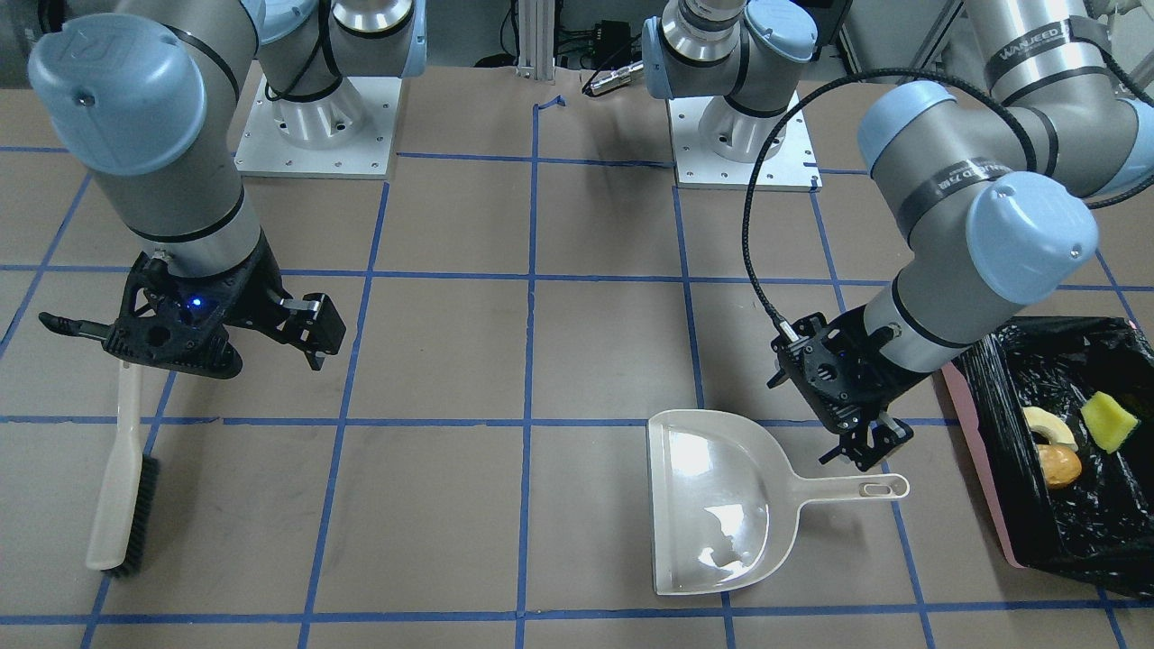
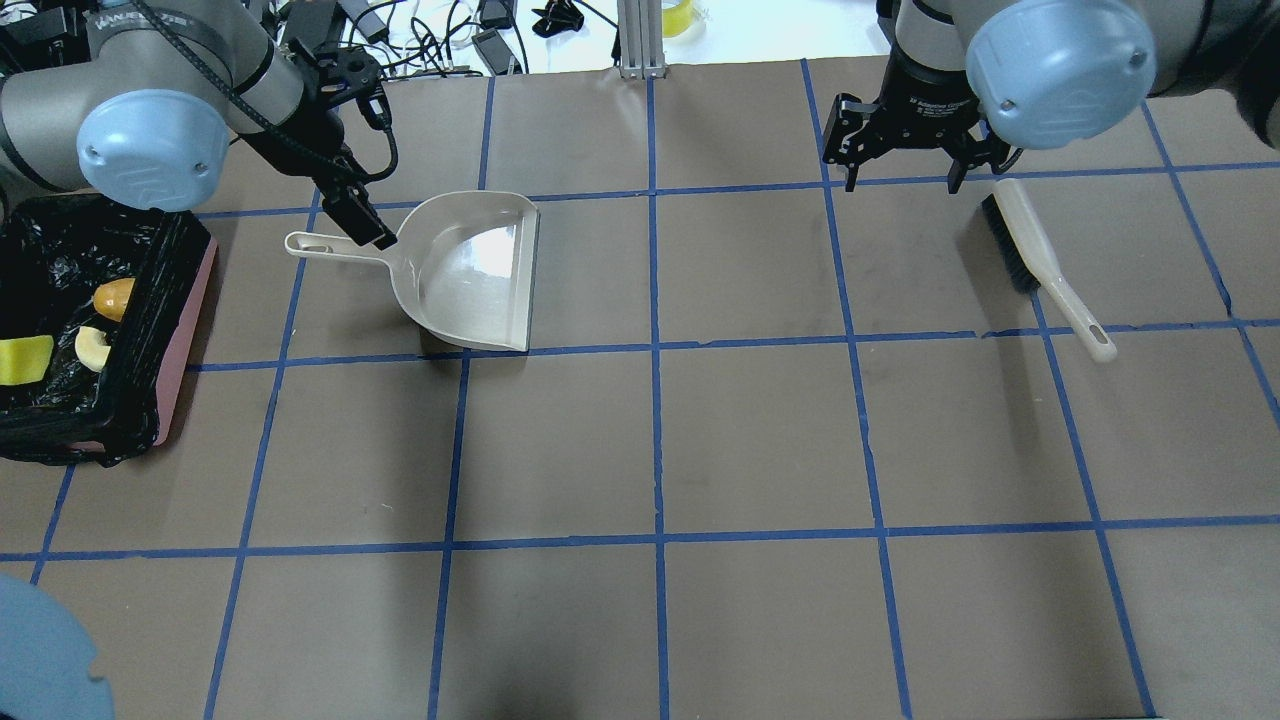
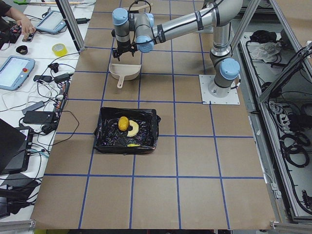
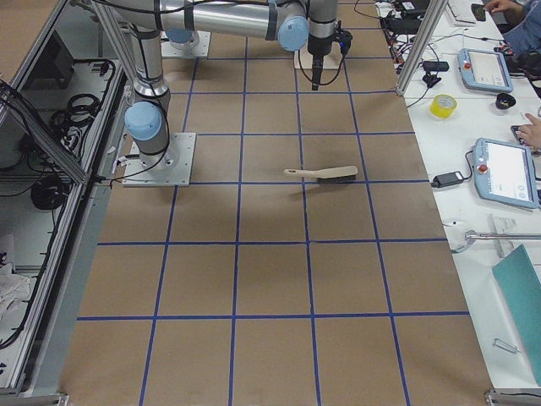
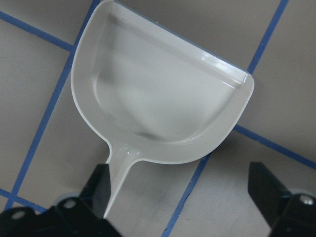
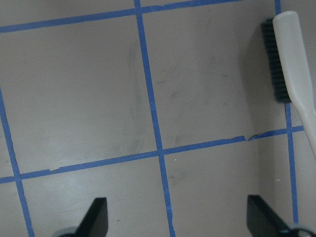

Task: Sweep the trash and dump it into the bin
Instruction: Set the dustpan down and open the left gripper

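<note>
Scene: brown table marked into squares with blue tape, one robot arm on each side
Left gripper: well above the handle of the dustpan, fingers spread wide and holding nothing; the handle lies below the fingers, and they do not touch
Dustpan: off-white plastic, lying flat on the table, its handle pointing towards the bin and its open edge facing the table's middle
Right gripper: on the far side of the table from the bin, hovering above bare tabletop, fingers spread apart and empty
Brush: long pale handle with black bristles, lying on the table just beside the right gripper, not in its grasp
Bin: pink rectangular container lined with a crinkly black bag, well in from the table edge, on the robot's left, near the dustpan but apart from it
Trash: all three pieces lie inside the bin on the black liner, close together; a tan curved pastry, a yellow-green sponge wedge and a glossy amber lump
</note>
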